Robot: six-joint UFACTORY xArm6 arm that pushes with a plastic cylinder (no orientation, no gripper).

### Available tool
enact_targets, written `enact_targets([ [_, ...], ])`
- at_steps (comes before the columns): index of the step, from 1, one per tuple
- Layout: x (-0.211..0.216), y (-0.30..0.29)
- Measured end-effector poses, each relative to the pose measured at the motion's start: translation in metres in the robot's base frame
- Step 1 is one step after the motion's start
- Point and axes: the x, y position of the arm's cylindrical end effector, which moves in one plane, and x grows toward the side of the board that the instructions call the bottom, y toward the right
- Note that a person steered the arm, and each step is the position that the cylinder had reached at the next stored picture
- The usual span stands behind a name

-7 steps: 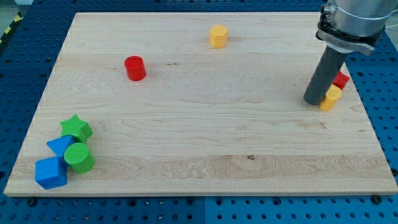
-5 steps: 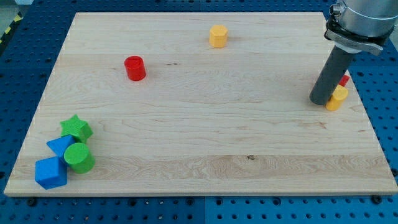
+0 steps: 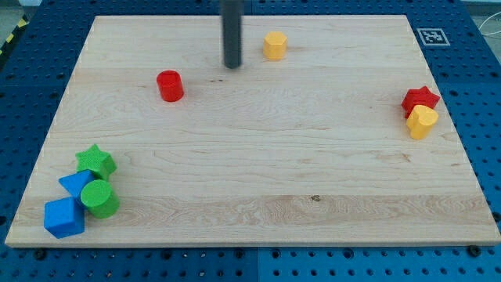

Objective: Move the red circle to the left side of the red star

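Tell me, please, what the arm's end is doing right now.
No jaws: my tip touches nothing, between the red circle and the yellow block.

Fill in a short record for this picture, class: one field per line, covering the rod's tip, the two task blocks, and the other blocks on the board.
tip: my tip, near the view's top, between the red circle and the yellow hexagon, touching neither
red circle: upper left area, alone
red star: by the view's right edge
yellow heart: touching the red star from below
yellow hexagon: near the top edge
bottom-left cluster: green star, blue triangle, green circle, blue cube
board: wooden board
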Motion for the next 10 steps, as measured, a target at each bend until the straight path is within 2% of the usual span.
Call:
enact_targets([
  [1, 0.005, -0.082],
  [2, 0.038, -0.118],
  [4, 0.068, -0.046],
  [8, 0.095, -0.027],
  [10, 0.100, 0.046],
])
